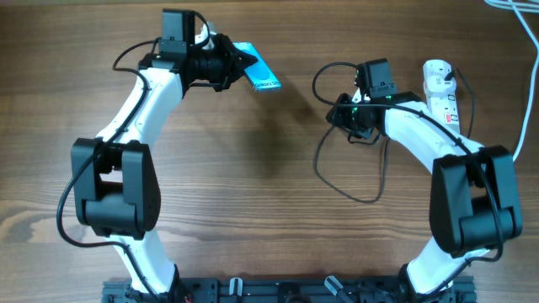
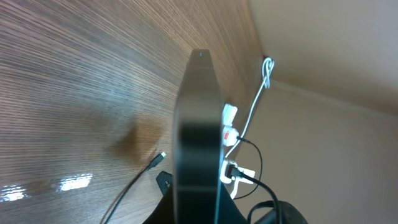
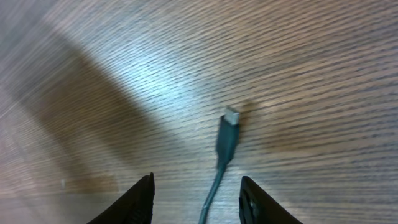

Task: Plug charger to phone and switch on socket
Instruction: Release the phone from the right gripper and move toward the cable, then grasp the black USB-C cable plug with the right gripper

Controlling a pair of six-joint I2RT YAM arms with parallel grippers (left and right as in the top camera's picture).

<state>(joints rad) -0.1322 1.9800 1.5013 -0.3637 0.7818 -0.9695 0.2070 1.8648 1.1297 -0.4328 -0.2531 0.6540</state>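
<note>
My left gripper [image 1: 234,64] is shut on the phone [image 1: 263,76], holding its cyan-blue screen tilted at the back of the table. In the left wrist view the phone [image 2: 199,124] shows edge-on as a dark slab between the fingers. The charger, a thin black cable [image 1: 320,164], loops across the table's right half. Its connector tip [image 3: 229,132] lies flat on the wood, with the cable running between the open fingers of my right gripper [image 3: 196,183], which also shows in the overhead view [image 1: 344,115]. The white socket [image 1: 440,88] lies at the back right, with a plug in it.
A thick white lead [image 1: 529,50] runs along the far right edge. The socket [image 2: 231,146] and the charger tip [image 2: 160,157] show beyond the phone in the left wrist view. The table is brown wood.
</note>
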